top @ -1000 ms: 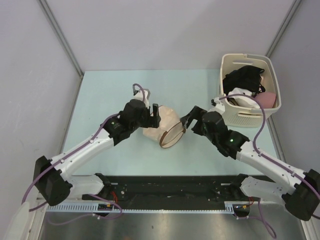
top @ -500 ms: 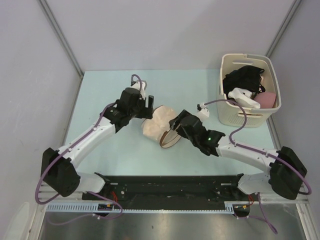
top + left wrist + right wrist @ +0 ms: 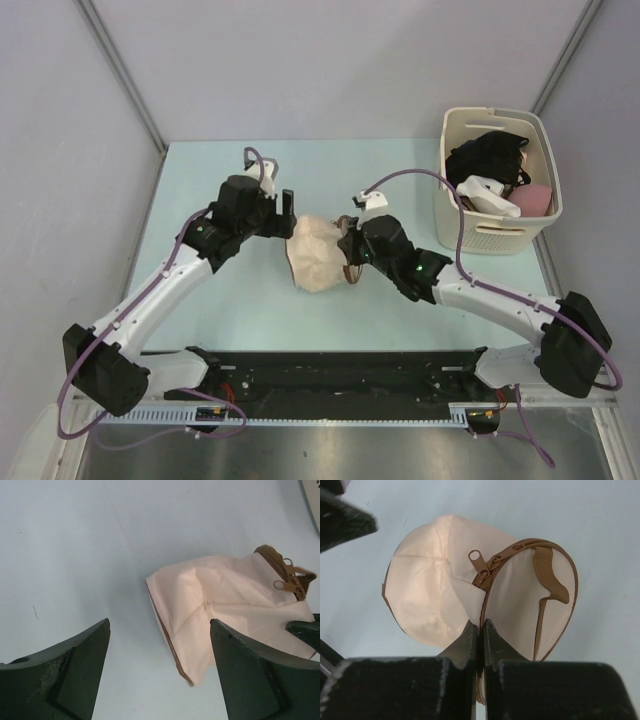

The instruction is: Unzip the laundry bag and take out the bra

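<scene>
So the laundry bag (image 3: 318,255) lies on its side on the counter (image 3: 200,180), right tool (image 3: 481,635) clenched on its zipper rim below the zipper pulls (image 3: 481,570), probably to pin it, while the left tool (image 3: 157,632) hangs released beside the bag's closed end.

You see laundry bag (image 3: 435,590): soft cream cloth, matt, creased. Zipper trim (image 3: 520,547) round its rim: brown woven tape, dull. Table (image 3: 75,540) under it: pale, smooth, matt. Basket (image 3: 470,232): cream plastic, slight sheen. Your left gripper (image 3: 160,625): fingers (image 3: 70,675) black, matt, grainy.
</scene>
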Tool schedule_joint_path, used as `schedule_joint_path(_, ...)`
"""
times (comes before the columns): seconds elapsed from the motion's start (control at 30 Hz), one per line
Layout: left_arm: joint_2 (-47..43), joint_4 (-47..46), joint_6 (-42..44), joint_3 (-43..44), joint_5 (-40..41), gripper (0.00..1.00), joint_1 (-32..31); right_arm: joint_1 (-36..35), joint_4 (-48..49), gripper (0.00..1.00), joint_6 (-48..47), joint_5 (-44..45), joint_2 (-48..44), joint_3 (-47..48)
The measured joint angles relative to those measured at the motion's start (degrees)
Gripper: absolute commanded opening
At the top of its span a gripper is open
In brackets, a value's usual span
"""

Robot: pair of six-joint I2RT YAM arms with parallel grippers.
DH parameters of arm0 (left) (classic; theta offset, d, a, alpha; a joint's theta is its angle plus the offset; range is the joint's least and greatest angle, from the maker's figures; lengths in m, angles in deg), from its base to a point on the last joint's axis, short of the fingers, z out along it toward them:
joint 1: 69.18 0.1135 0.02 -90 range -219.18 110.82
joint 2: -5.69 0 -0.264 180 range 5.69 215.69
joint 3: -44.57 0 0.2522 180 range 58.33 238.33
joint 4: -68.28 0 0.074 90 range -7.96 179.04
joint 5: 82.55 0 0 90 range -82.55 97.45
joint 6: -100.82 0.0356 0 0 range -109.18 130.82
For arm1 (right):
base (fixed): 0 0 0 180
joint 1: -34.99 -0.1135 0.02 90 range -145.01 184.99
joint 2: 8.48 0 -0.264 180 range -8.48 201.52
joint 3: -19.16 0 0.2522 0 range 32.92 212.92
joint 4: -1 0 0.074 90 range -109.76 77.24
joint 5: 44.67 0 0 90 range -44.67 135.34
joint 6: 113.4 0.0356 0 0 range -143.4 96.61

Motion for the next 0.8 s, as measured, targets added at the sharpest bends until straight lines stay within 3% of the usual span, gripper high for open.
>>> schedule_joint_path(0.2,-1.5,0.5,0.3,1.0,-5.9,0.85,0.8,-1.1,0.0,0.00,-31.5,-3.9,-5.8,0.2)
schedule_joint_path(0.33,-2.3,0.4,1.4,1.9,-14.0,0.83,0.8,-0.6,-1.1,0.00,-44.9,-6.4,-7.0,0.3)
schedule_joint_path(0.63,-3.0,0.4,4.0,3.6,-33.4,0.79,0.8,7.9,-4.2,0.00,-56.5,-23.5,-13.2,0.3)
schedule_joint_path(0.8,-3.1,-0.2,4.1,5.3,-42.4,0.70,0.8,10.9,-5.7,0.00,-58.6,-32.7,-16.2,0.3)
